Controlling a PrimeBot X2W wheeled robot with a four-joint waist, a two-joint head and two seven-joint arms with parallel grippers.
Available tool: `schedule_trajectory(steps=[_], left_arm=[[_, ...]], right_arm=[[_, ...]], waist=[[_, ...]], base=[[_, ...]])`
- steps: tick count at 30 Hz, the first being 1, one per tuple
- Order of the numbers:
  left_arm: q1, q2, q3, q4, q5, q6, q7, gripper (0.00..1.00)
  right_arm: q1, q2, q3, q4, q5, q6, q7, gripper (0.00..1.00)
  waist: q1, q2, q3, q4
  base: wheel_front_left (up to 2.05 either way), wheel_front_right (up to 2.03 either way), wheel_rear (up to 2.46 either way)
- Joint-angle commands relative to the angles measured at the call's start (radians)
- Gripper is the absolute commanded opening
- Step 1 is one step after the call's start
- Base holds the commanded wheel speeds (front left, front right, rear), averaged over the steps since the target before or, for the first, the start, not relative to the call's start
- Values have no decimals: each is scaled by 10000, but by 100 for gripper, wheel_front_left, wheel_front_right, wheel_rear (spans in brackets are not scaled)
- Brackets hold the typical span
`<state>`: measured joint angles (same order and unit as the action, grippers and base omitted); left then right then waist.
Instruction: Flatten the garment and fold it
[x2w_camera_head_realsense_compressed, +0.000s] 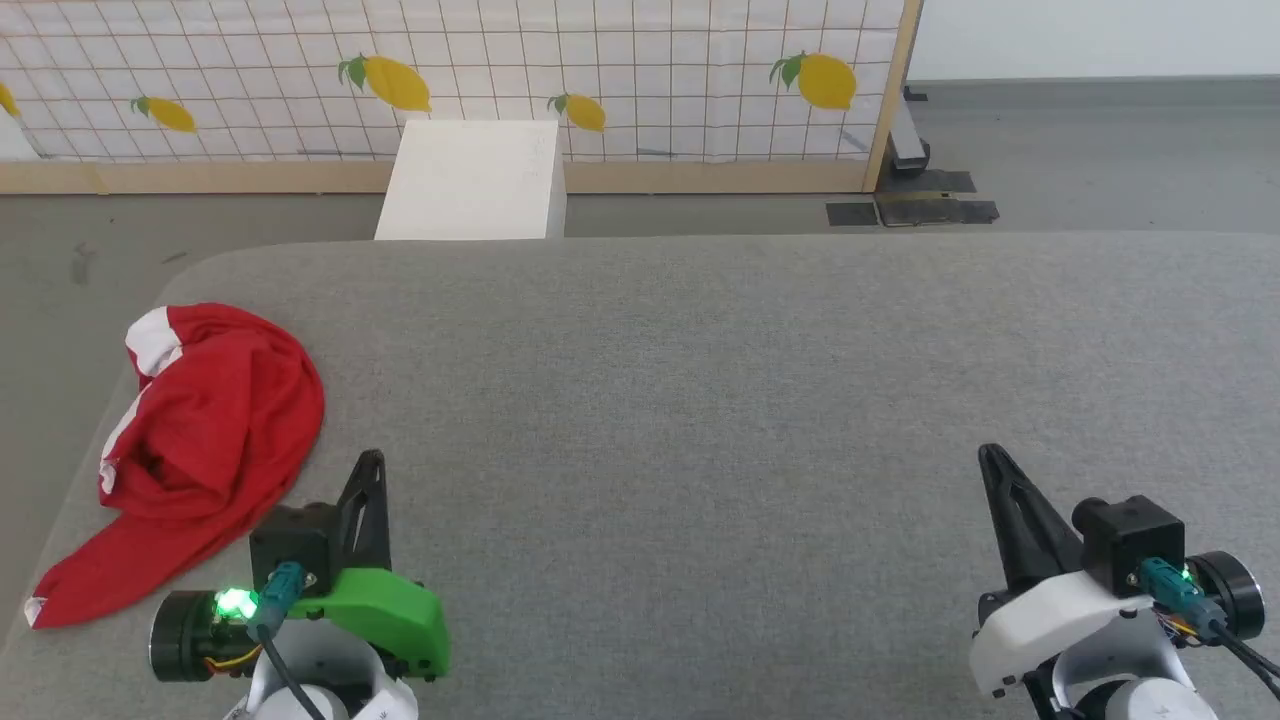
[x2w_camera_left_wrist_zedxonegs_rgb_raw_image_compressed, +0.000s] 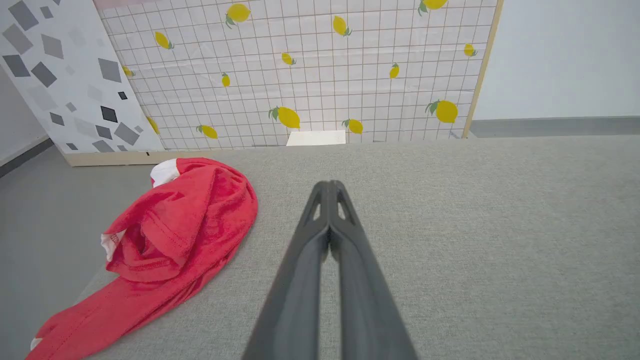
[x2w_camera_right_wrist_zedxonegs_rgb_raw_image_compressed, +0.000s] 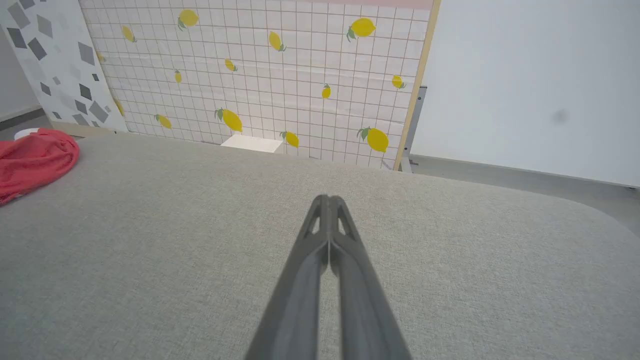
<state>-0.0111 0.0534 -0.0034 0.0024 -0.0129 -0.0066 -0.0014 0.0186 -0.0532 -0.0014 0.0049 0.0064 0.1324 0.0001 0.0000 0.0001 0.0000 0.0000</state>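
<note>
The left gripper (x2w_camera_head_realsense_compressed: 370, 468) and right gripper (x2w_camera_head_realsense_compressed: 993, 462) sit clenched and empty over the near side of the grey table (x2w_camera_head_realsense_compressed: 700, 400), while the shorts (x2w_camera_head_realsense_compressed: 215, 420) lie in a crumpled heap at its left edge (no print legible), so flattening and folding are all yet to do

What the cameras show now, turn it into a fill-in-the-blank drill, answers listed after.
1. The crumpled garment is mostly ____ with white trim.
2. It lies on the grey padded surface, nearer the ____ gripper.
3. The left gripper and right gripper both have their fingers ____, holding nothing.
4. The wall panel behind is printed with yellow ____.
Answers: red; left; shut; lemons.
</note>
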Motion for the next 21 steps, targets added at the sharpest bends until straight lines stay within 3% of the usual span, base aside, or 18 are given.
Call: schedule_trajectory(steps=[1, 21], left_arm=[[111, -32, 34, -24, 129, 66, 14, 0], [111, -32, 34, -24, 129, 66, 14, 0]], right_arm=[[-186, 30, 14, -49, -64, -17, -1, 0], [-186, 30, 14, -49, -64, -17, -1, 0]], waist=[[0, -1, 0, 0], [0, -1, 0, 0]], base=[[0, 0, 0], [0, 0, 0]])
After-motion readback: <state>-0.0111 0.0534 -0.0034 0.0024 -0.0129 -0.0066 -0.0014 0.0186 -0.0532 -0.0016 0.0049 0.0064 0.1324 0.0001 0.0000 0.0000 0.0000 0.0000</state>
